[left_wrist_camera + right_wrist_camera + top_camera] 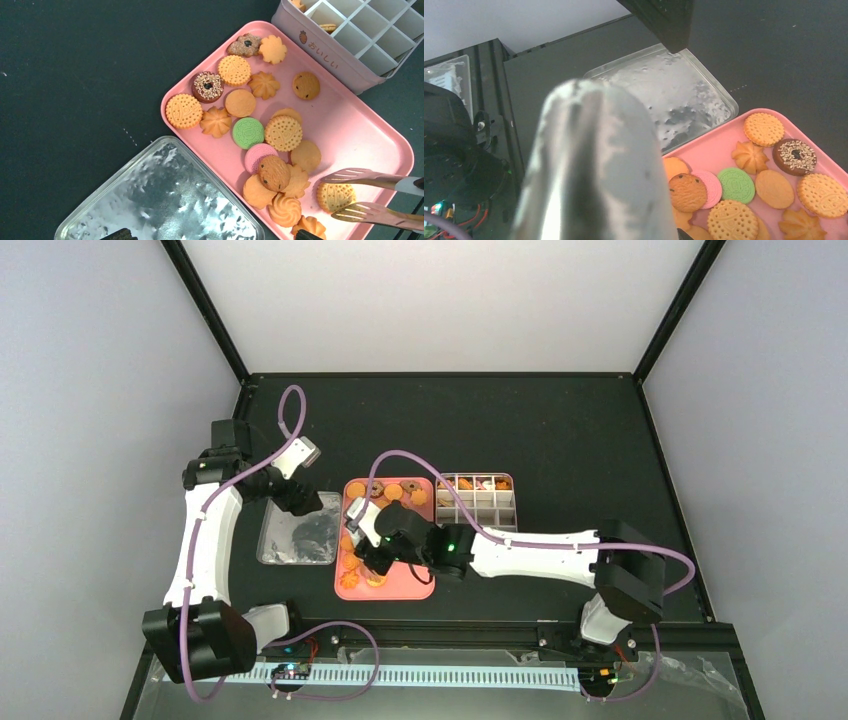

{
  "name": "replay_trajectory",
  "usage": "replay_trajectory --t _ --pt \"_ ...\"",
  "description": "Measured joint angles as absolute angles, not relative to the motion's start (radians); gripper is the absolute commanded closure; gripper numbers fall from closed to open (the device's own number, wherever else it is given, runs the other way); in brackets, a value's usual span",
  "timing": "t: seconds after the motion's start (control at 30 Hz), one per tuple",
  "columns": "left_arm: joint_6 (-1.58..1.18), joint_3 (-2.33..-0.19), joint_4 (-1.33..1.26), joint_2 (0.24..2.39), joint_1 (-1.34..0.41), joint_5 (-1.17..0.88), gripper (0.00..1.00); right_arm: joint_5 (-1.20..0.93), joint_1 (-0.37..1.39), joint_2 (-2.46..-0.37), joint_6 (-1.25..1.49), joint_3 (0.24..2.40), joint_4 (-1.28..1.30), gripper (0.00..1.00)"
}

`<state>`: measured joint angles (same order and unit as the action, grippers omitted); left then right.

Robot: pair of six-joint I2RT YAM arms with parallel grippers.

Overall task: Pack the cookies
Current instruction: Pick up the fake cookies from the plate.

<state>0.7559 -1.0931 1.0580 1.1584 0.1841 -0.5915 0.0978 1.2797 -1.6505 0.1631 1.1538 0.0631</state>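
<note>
Left wrist view: small cookies (283, 133) are lying on the pink rectangular tray (360, 130), centre of the table (560, 430). Right pincer (372, 555) is gripping slotted metal tongs (350, 176), bracketing one golden round cookie (332, 196). Left pincer (303, 502) is hanging wide open.

A matte black table (560, 430) sits inside a booth, with a pale grey left wall (90, 390), a matching right wall (770, 360) and a brighter white back panel (440, 300) (the light is strongest there, soft and even elsewhere). Black frame posts (205, 308) run up the corners where the panels meet. A white slotted strip (450, 676) lies along the near edge, with crinkled clear plastic (700, 685) beside it.
</note>
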Motion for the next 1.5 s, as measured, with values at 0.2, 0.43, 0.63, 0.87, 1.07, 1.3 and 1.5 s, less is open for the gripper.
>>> replay_trajectory --t 0.2,0.43,0.63,0.87,1.07,1.3,1.5 --pt "0.756 -1.086 1.058 1.158 0.184 -0.591 0.15 0.073 1.28 -1.588 0.181 1.073 0.023 0.64" --pt "0.756 -1.079 1.063 1.157 0.184 -0.591 0.15 0.059 1.29 -1.506 0.212 1.0 0.026 0.64" --pt "0.755 -1.072 1.064 1.141 0.184 -0.591 0.15 0.061 1.29 -1.482 0.223 0.989 0.012 0.64" --pt "0.755 -1.071 1.066 1.138 0.184 -0.591 0.15 0.077 1.292 -1.533 0.21 1.018 0.0 0.62" --pt "0.756 -1.071 1.066 1.138 0.184 -0.589 0.15 0.111 1.305 -1.589 0.183 1.055 -0.019 0.62" --pt "0.756 -1.071 1.066 1.14 0.184 -0.586 0.15 0.128 1.309 -1.59 0.182 1.051 -0.025 0.61" --pt "0.756 -1.071 1.066 1.148 0.184 -0.586 0.16 0.101 1.31 -1.56 0.202 0.984 -0.055 0.56"
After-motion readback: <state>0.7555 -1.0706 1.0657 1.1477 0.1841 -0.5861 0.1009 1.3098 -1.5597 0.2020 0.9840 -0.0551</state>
